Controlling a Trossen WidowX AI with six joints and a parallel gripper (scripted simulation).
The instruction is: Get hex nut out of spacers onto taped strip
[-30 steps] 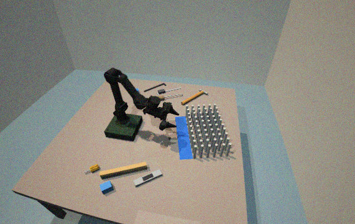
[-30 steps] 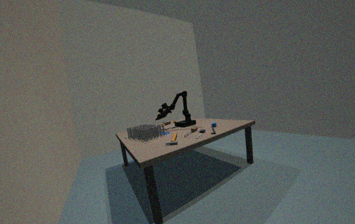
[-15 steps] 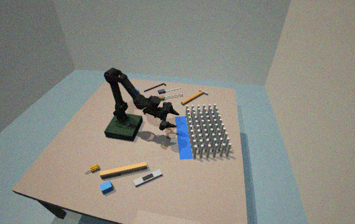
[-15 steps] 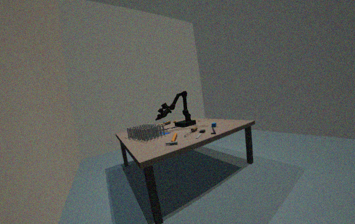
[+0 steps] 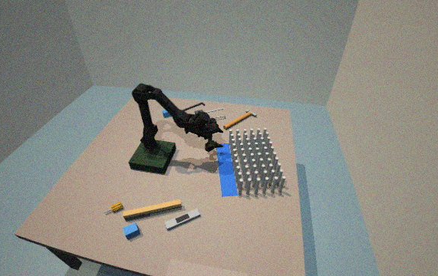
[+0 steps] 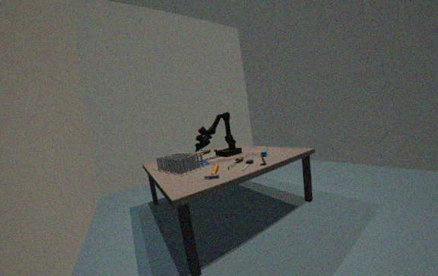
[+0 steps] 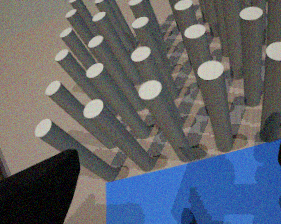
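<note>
Top view: the claw [image 5: 220, 138] [image 6: 197, 149] [image 7: 179, 155] is hovering above the near side of the spacer field [image 5: 257, 161] [image 6: 176, 162] [image 7: 150, 90], its fingers standing wide with nothing between them. The hex nut is not showing in any view, so its place among the spacers cannot be told. Being small and probably metal, it is likely to slide stiffly and catch on spacer feet, so it is calling for a hook behind it. Beside the field, the hammer [image 5: 238, 119] [image 6: 215, 169] is lying with its orange handle offering a firm grip, though its head looks broad for those gaps. In front of the field, the blue taped strip [image 5: 228, 178] [image 6: 203, 164] [image 7: 211, 185] is waiting. Tall, closely ranked spacers are leaving little room for fingers.
</note>
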